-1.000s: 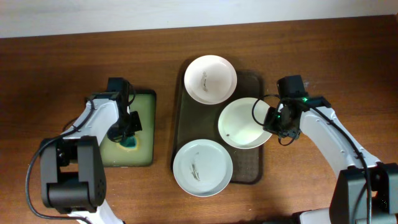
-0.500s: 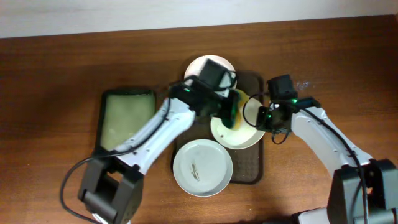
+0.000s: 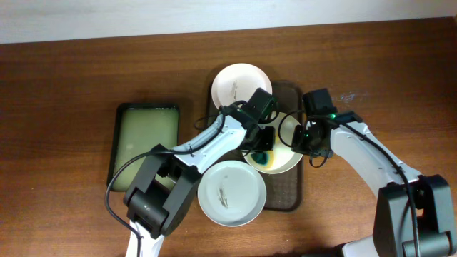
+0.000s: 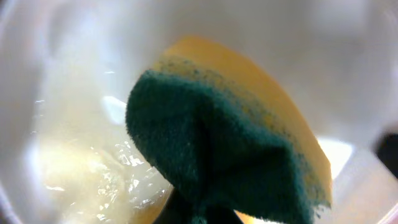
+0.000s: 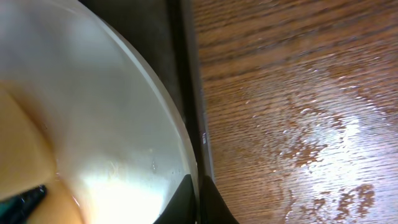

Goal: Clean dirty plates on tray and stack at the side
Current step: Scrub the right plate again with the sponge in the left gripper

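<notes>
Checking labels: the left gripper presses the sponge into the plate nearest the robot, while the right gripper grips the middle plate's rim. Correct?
No. The overhead view shows the left gripper pressing the sponge into the middle plate, the same one the right gripper grips by its rim.

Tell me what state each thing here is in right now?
Far plate, smeared, lying on brown tray.
Middle plate, wet, rim pinched by right gripper.
Near plate, smeared, overhanging tray edge.
Sponge, gripped by left gripper, pressed onto middle plate.
Small tray, holds yellowish liquid.
</notes>
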Robot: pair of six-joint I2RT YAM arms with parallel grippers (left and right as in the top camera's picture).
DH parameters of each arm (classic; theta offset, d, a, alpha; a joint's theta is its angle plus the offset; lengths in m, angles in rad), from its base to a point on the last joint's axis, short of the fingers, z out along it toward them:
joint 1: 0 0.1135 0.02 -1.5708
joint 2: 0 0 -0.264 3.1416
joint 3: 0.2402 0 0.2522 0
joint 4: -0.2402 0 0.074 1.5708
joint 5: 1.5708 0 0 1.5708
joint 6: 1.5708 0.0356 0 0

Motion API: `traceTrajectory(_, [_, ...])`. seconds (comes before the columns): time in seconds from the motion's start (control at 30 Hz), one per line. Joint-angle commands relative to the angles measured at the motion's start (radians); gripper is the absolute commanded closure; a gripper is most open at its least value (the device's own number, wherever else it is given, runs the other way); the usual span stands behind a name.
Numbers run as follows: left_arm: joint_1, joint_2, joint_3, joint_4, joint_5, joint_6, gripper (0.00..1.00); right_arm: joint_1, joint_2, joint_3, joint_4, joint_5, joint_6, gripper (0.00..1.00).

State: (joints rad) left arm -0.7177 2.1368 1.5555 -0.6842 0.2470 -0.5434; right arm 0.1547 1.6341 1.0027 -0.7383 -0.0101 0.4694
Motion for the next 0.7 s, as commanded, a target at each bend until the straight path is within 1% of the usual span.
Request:
traceTrajectory(0.0, [0.055, 0.056, 0.024, -0.103, -0.286, -0.002, 1.0, 0.003, 0.004, -0.004, -0.005, 0.029, 0.011, 0.96])
traceTrajectory(0.03, [0.061, 0.056, 0.046, -0.13, -0.368, 0.0, 1.0, 0.003, 0.004, -0.004, -0.006, 0.029, 0.011, 0.96])
traceTrajectory(0.07, [0.062, 0.056, 0.089, -0.15, -0.451, 0.056, 1.0, 0.003, 0.004, -0.004, -0.006, 0.029, 0.011, 0.96])
traceTrajectory(0.1, [0.054, 0.056, 0.152, -0.146, -0.474, 0.13, 1.0, 0.002, 0.004, -0.004, -0.006, 0.029, 0.011, 0.96])
traceTrajectory(0.13, [0.049, 0.056, 0.155, -0.132, -0.445, 0.13, 1.0, 0.002, 0.004, -0.004, -0.006, 0.029, 0.011, 0.96])
traceTrajectory(0.17, [0.044, 0.058, 0.153, -0.116, -0.352, 0.13, 1.0, 0.002, 0.004, -0.004, -0.006, 0.029, 0.011, 0.96])
traceTrajectory(0.23, [0.029, 0.089, 0.15, -0.072, 0.005, 0.13, 1.0, 0.002, 0.004, -0.004, -0.005, 0.029, 0.011, 0.96])
traceTrajectory(0.3, [-0.021, 0.152, 0.15, 0.003, 0.289, 0.117, 1.0, 0.002, 0.004, -0.004, -0.006, 0.029, 0.011, 0.96])
traceTrajectory(0.33, [-0.047, 0.167, 0.15, 0.035, 0.382, 0.119, 1.0, 0.002, 0.004, -0.004, -0.006, 0.029, 0.011, 0.96])
traceTrajectory(0.43, [-0.057, 0.167, 0.187, 0.032, 0.45, 0.15, 1.0, 0.002, 0.004, -0.004, -0.005, 0.029, 0.011, 0.96])
traceTrajectory(0.5, [-0.059, 0.167, 0.206, 0.024, 0.454, 0.164, 1.0, 0.002, 0.004, -0.004, -0.005, 0.029, 0.011, 0.96])
traceTrajectory(0.57, [-0.059, 0.167, 0.206, 0.002, 0.451, 0.203, 1.0, 0.002, 0.004, -0.004, -0.005, 0.029, 0.011, 0.96])
traceTrajectory(0.6, [-0.058, 0.167, 0.206, -0.023, 0.392, 0.205, 1.0, 0.002, 0.004, -0.004, -0.005, 0.029, 0.011, 0.96])
traceTrajectory(0.63, [-0.049, 0.167, 0.206, -0.08, 0.203, 0.204, 1.0, 0.002, 0.004, -0.004, -0.006, 0.029, 0.011, 0.96])
traceTrajectory(0.67, [-0.033, 0.167, 0.206, -0.121, 0.064, 0.192, 1.0, 0.002, 0.004, -0.004, -0.006, 0.029, 0.011, 0.96])
